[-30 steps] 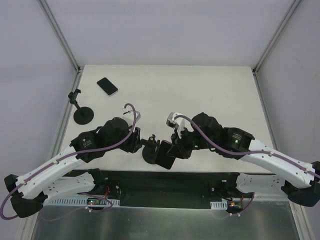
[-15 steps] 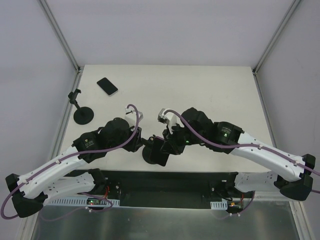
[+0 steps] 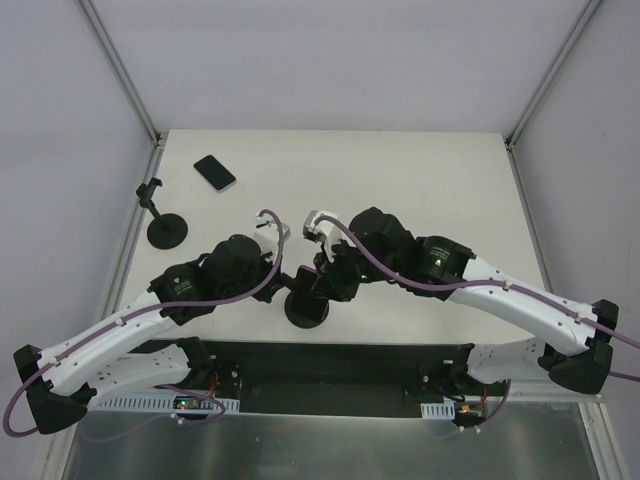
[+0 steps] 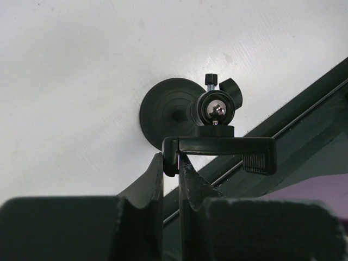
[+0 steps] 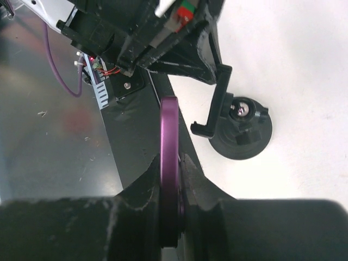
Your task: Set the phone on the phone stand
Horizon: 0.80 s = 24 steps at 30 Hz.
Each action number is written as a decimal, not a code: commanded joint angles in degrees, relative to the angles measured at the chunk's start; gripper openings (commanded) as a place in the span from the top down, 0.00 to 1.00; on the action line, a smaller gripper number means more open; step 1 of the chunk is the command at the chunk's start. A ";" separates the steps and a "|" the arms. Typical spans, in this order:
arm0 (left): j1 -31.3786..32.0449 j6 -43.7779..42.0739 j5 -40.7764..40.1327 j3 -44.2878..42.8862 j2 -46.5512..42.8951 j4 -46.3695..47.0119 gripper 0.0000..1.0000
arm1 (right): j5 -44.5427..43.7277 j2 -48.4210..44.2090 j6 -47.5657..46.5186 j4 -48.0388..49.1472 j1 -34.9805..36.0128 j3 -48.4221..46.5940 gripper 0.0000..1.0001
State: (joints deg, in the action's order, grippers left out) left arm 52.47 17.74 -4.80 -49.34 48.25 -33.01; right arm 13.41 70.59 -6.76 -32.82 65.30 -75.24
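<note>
A black phone stand with a round base stands near the table's front edge. In the left wrist view its base and clamp bracket show. My left gripper is shut on the left end of that bracket. My right gripper is shut on a purple-edged phone, held edge-on over the stand. In the top view the right gripper sits over the stand, close to the left gripper. The phone is partly hidden there.
A second black phone lies at the table's far left. A second stand is at the left edge. The dark front rail runs just below the stand. The left arm's body is close to the left of the phone.
My right arm has moved left with the phone, from right of the stand to right over it. The left gripper has just shut on the stand's bracket.
</note>
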 commanded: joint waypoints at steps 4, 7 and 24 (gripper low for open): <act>0.18 -3.41 1.54 0.91 0.27 2.51 1.00 | 13.47 2.71 -14.31 9.87 0.18 -3.07 1.00; 0.18 -5.08 3.30 1.00 -0.08 2.96 1.00 | 15.85 4.03 -20.73 11.72 0.18 -2.80 0.99; 0.18 -9.21 9.90 1.79 0.88 4.36 1.00 | 25.77 9.83 -39.46 14.71 -4.56 -1.57 1.00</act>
State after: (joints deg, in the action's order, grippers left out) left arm 52.40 9.52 -0.62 -48.56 48.56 -29.87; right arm 34.72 79.70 -39.83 -25.06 62.06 -75.31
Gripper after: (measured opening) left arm 0.073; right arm 0.145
